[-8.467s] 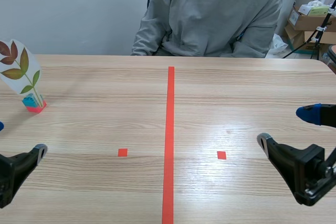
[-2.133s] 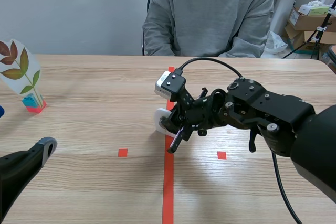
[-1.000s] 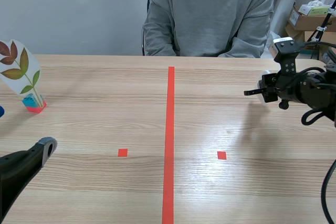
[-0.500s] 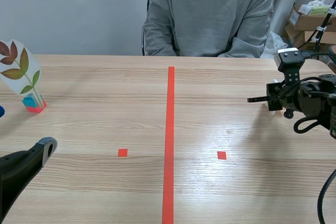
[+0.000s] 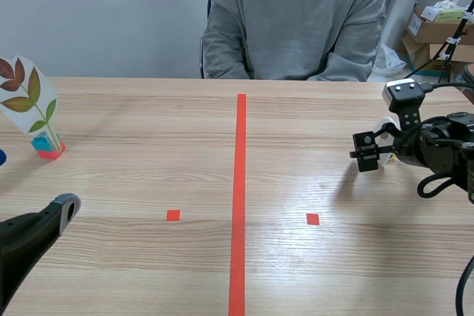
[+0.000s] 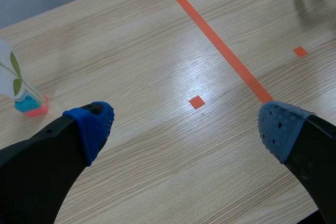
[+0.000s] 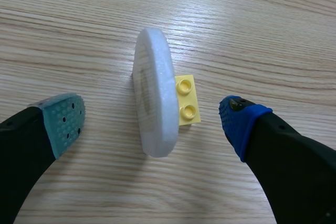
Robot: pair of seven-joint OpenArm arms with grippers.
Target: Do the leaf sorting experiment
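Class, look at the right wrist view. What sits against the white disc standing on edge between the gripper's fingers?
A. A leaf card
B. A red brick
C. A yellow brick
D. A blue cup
C: a yellow brick with two studs sits against the disc, and both lie between the fingers of the open right gripper.
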